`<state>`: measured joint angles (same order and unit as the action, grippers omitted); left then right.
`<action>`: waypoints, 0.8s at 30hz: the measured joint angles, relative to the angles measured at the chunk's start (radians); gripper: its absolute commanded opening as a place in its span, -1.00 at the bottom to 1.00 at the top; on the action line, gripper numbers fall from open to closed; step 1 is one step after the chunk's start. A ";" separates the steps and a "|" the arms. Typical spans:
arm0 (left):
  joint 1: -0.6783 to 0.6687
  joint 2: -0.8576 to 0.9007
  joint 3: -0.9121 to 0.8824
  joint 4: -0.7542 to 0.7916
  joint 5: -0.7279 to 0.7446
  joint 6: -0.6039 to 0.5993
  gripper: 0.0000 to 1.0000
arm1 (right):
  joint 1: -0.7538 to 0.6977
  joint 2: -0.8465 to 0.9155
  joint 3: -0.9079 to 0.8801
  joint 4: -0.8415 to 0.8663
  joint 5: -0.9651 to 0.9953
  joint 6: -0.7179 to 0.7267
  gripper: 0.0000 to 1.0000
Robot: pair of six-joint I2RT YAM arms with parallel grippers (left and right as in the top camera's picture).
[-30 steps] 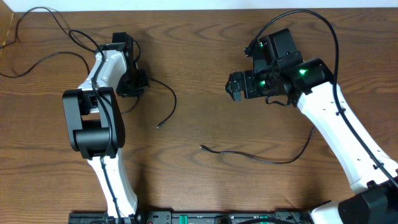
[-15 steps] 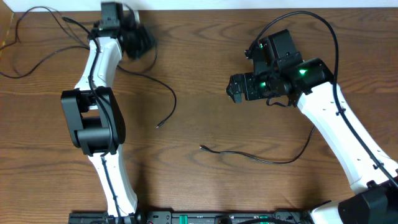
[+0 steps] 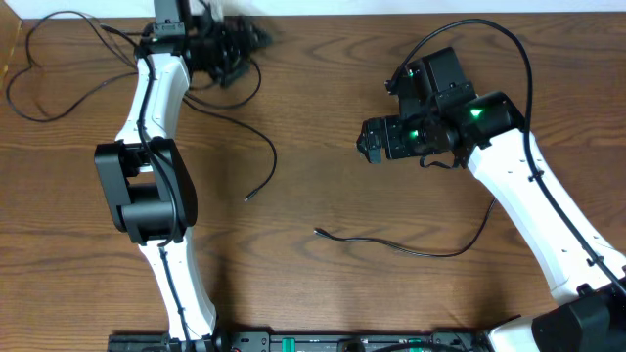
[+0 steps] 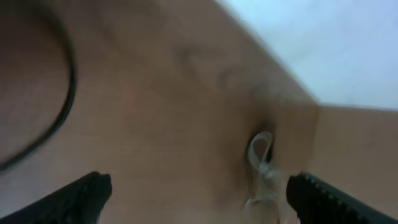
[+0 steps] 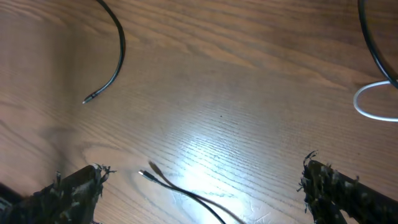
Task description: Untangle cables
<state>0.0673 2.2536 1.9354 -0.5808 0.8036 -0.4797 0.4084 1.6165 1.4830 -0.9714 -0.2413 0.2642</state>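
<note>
We swing our spread-open left gripper (image 4: 199, 190) over the table (likely to pinch a black cable next); the right gripper (image 5: 202, 180) gapes empty.

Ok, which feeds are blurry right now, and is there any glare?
Left wrist view: badly blurred throughout, the white cable and a black cable are just soft streaks. Right wrist view: sharp, but a bright glare patch sits on the table beside a black plug end. Overhead: sharp, only the left gripper is smeared.
</note>
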 measured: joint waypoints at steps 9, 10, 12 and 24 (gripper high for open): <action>-0.001 0.000 0.000 -0.414 -0.094 0.295 0.92 | 0.000 0.000 -0.001 0.010 0.000 0.000 0.98; -0.001 0.000 0.000 -0.428 -0.116 0.316 0.92 | 0.000 0.000 -0.001 0.014 0.000 0.000 0.99; -0.001 -0.012 0.000 -0.457 -0.163 0.348 0.92 | 0.000 0.000 -0.001 0.023 0.000 0.001 0.99; -0.092 -0.221 -0.026 -0.692 -0.443 0.403 0.81 | 0.000 0.000 -0.002 0.062 0.000 0.006 0.99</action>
<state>-0.0246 2.0323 1.9091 -1.2724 0.3603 -0.0765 0.4084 1.6169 1.4815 -0.9096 -0.2413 0.2703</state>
